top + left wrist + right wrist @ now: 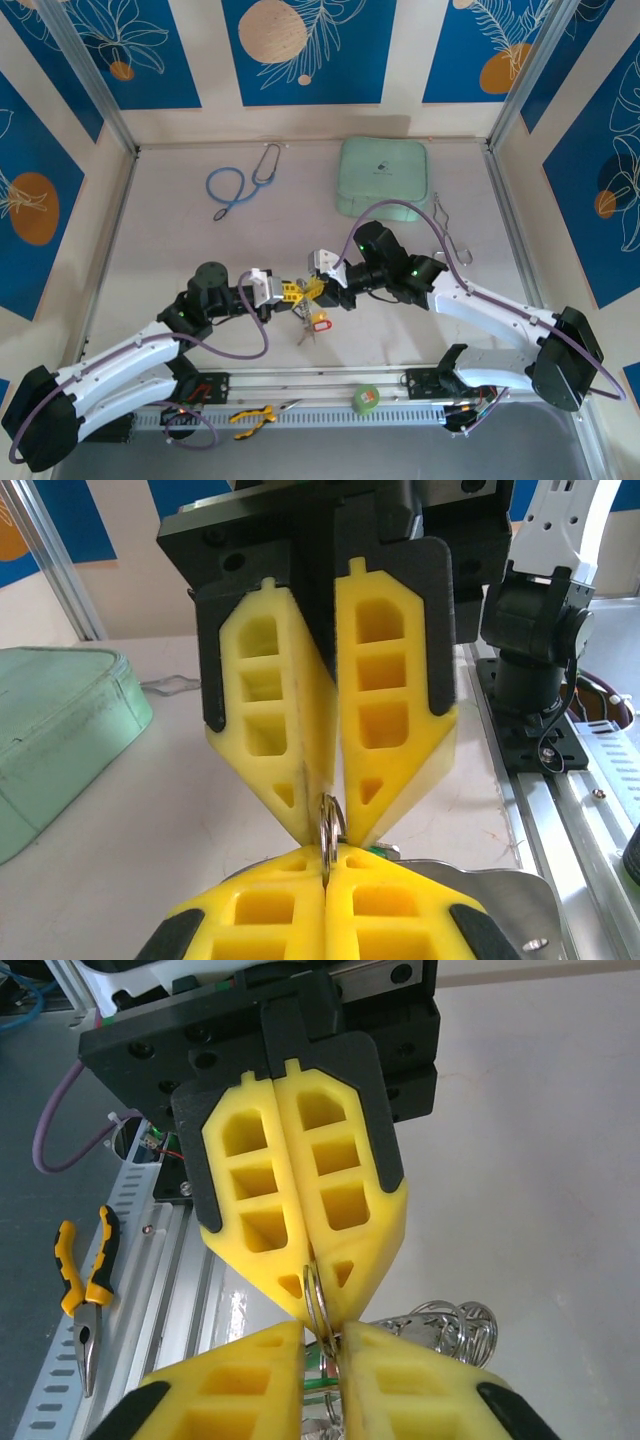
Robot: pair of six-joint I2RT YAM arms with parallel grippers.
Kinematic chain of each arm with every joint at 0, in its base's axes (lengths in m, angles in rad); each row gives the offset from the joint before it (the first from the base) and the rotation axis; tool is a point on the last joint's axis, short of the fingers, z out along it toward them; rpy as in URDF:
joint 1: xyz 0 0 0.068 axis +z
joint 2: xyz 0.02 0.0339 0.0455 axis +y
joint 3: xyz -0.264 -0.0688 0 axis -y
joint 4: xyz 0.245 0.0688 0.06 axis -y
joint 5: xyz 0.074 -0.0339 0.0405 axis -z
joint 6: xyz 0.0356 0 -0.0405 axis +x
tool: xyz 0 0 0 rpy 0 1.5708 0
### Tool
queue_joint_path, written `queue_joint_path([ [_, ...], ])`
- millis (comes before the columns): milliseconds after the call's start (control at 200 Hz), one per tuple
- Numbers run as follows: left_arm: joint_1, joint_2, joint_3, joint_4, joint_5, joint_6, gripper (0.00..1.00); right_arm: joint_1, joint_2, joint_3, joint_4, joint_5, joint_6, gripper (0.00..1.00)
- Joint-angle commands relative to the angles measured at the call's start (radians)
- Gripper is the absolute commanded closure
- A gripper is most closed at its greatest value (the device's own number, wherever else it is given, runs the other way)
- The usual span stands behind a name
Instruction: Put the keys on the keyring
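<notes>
My two grippers meet tip to tip above the table's near middle. A small silvery split ring stands edge-on between them. My left gripper is shut on its lower part, the fingers pressed tight. My right gripper is closing on the same ring, with a small gap still at its tips. Below them hang the keys: a red tag, a metal key and a green piece. The keyring's coiled silvery loops show just beside my right fingers. How they join the ring is hidden.
A mint-green case and a blue stethoscope lie at the back. A bent wire loop lies at the right. Yellow-handled pliers and a green tape roll sit on the front rail.
</notes>
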Motion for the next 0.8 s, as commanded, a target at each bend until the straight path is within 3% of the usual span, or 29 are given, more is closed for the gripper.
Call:
queue_joint_path([
  [0, -0.007, 0.002, 0.0, 0.07, 0.028, -0.019, 1.0, 0.01, 0.011, 0.011, 0.015, -0.032, -0.013, 0.94],
  [75, -0.008, -0.001, 0.002, 0.062, 0.017, -0.018, 1.0, 0.009, 0.011, 0.012, 0.017, -0.031, -0.02, 1.0],
  [180, -0.008, -0.013, 0.001, 0.034, -0.016, -0.003, 0.77, 0.009, 0.011, 0.021, -0.006, -0.032, -0.044, 1.0],
  [245, -0.007, -0.025, 0.006, 0.0, -0.033, 0.01, 0.74, 0.01, 0.015, 0.043, -0.061, -0.023, -0.079, 1.0],
  [470, -0.007, -0.028, 0.078, -0.216, -0.07, 0.105, 0.77, 0.028, 0.067, 0.152, -0.276, 0.071, -0.179, 1.0],
  [625, -0.007, -0.003, 0.11, -0.256, -0.054, 0.139, 0.81, 0.073, 0.124, 0.24, -0.381, 0.128, -0.222, 1.0],
  [795, -0.008, 0.021, 0.14, -0.294, -0.038, 0.169, 0.94, 0.109, 0.148, 0.318, -0.43, 0.167, -0.233, 1.0],
])
